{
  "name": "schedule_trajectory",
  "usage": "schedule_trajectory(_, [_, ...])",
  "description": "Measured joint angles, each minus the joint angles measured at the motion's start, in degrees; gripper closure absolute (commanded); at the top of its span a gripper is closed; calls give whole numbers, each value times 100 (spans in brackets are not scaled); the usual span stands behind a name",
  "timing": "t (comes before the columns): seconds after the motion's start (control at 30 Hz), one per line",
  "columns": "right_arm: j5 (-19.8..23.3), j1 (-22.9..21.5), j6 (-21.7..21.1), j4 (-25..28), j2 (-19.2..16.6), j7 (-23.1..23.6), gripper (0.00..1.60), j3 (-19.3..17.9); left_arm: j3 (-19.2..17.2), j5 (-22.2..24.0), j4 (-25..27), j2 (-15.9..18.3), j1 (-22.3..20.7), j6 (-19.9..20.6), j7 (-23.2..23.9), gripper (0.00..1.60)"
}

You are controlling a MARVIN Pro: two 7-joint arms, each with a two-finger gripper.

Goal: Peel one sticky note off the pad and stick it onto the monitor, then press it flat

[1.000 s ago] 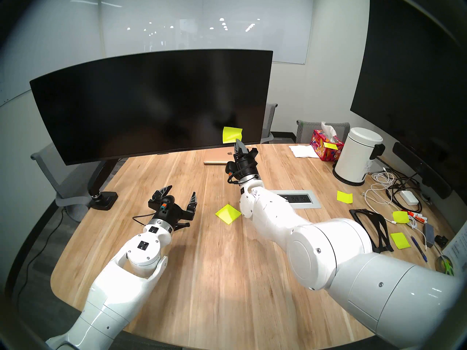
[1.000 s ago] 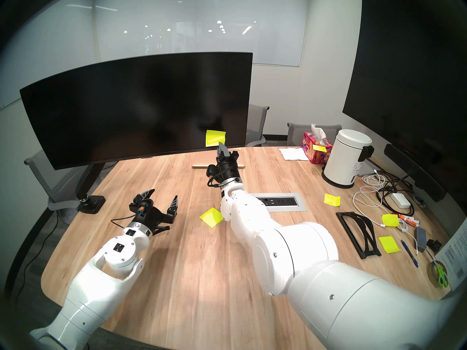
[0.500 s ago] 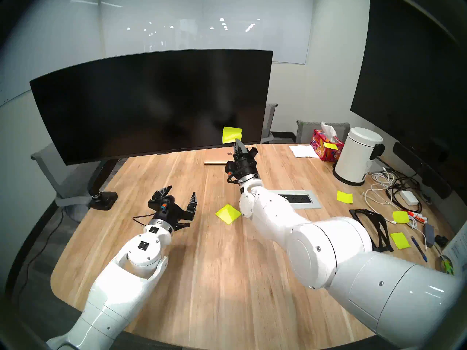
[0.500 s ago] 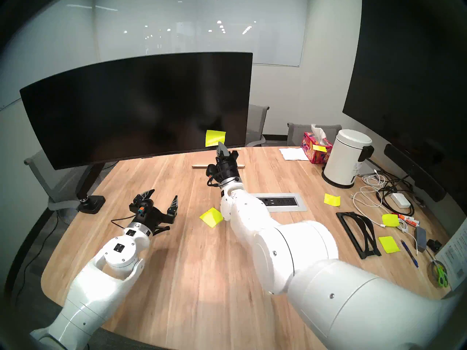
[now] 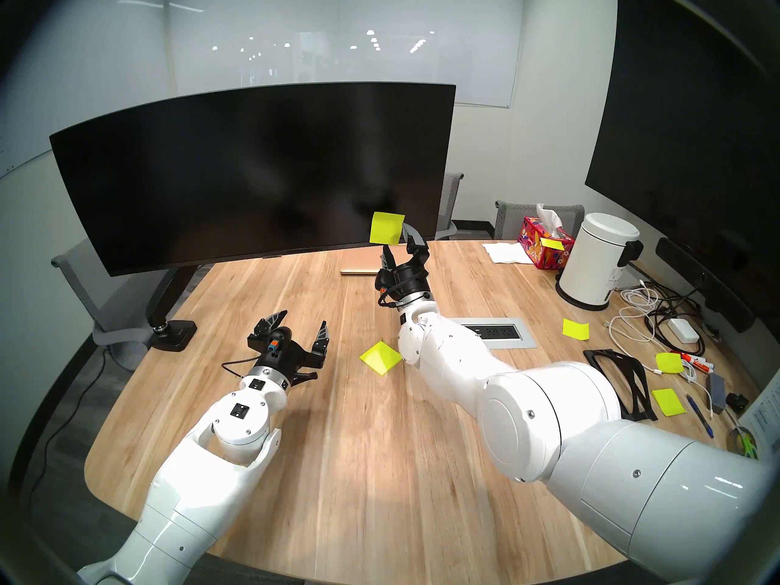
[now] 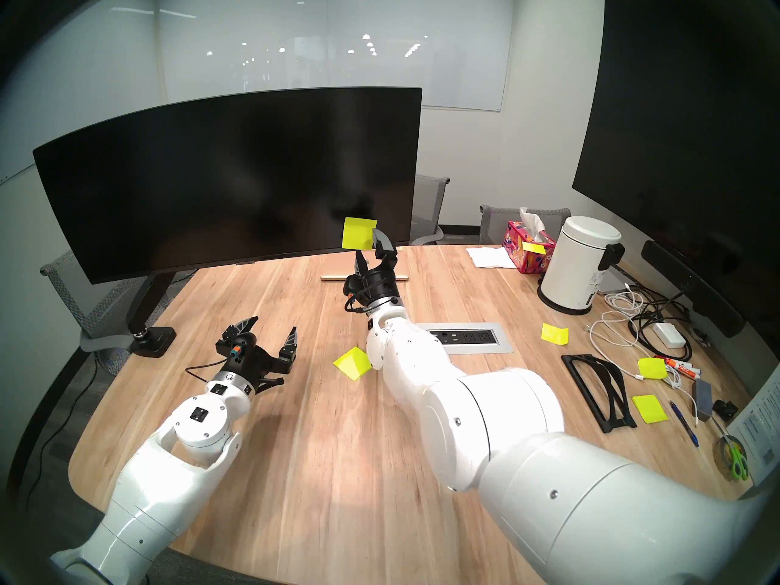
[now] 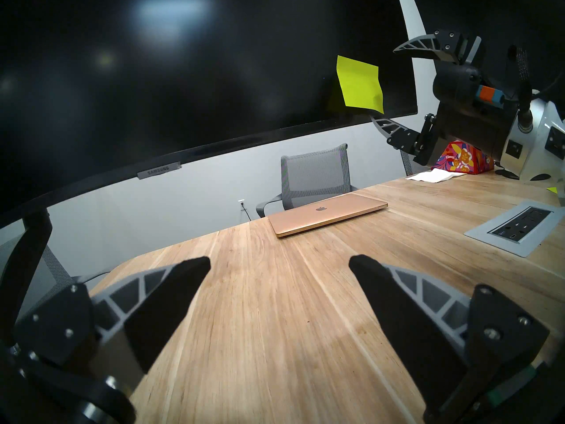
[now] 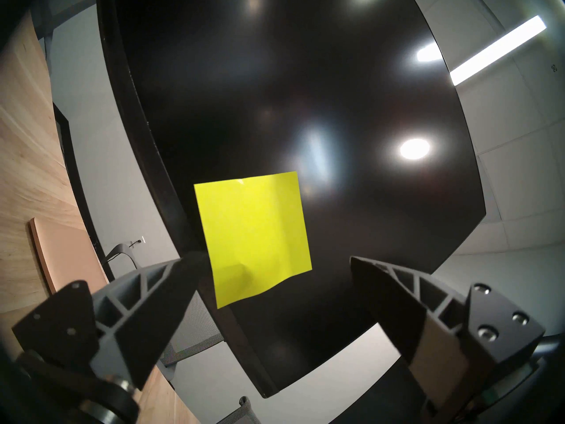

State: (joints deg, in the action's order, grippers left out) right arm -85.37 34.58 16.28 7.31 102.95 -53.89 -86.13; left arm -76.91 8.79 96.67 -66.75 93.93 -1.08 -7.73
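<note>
The sticky note [image 5: 386, 228] hangs on the lower right of the wide curved black monitor [image 5: 253, 170]; its lower edge curls off the screen. It also shows in the right wrist view [image 8: 253, 236] and the left wrist view [image 7: 360, 88]. My right gripper [image 5: 396, 240] is open right by the note, one finger at its right edge and one below it, holding nothing. The pad [image 5: 380, 357] lies on the table beside my right forearm. My left gripper [image 5: 303, 320] is open and empty above the table, left of the pad.
A closed gold laptop [image 5: 365, 264] lies under the monitor's right end. A power outlet panel [image 5: 498, 333] is set into the table. At right are a tissue box [image 5: 544, 242], a white bin [image 5: 597, 261], loose yellow sheets [image 5: 575, 329], cables [image 5: 650, 318] and a black stand [image 5: 620, 379].
My right gripper was shut at the note's lower edge and has now opened. The note stays on the monitor and hangs slightly lower. The left arm has not moved.
</note>
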Motion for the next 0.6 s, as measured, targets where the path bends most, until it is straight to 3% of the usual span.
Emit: schedule_trajectory(0.6, [-12,203,311,67,-39,-464,0,46,-4,2,-3,11,0,-9,104,0])
